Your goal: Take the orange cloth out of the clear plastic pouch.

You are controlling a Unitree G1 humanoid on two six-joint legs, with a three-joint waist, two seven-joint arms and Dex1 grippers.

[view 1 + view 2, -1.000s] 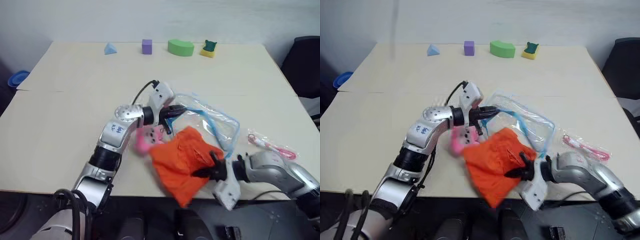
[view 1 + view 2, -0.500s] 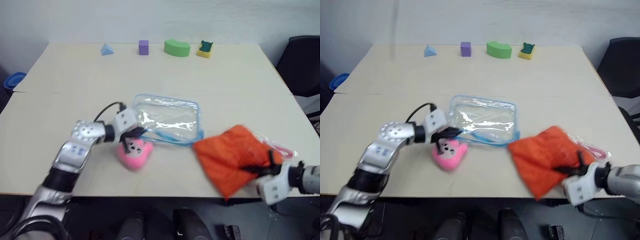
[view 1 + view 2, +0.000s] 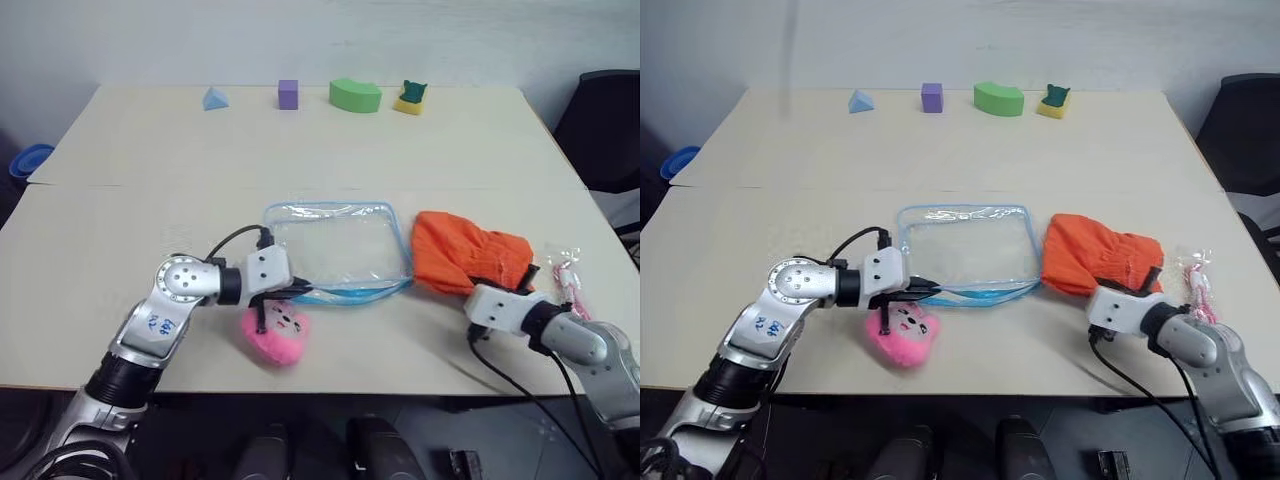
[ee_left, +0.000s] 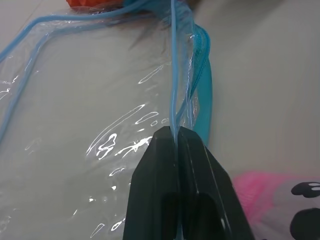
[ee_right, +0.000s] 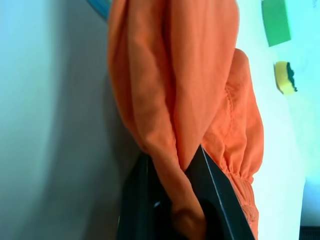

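Note:
The clear plastic pouch lies flat on the table, blue-edged and with nothing inside it. My left gripper is shut on the pouch's blue edge at its near left corner; the left wrist view shows the black fingers pinching that strip. The orange cloth rests bunched on the table just right of the pouch, fully outside it. My right gripper sits at the cloth's near right side, and a fold of the orange cloth is caught between its fingers.
A pink plush toy lies under my left gripper near the front edge. A small clear wrapper lies right of the cloth. Along the back stand a blue pyramid, a purple cube, a green block and a yellow-green block.
My right gripper has carried the cloth from the front edge out to the right and set it on the table beside the pouch. The pouch, lifted a second ago, now lies flat.

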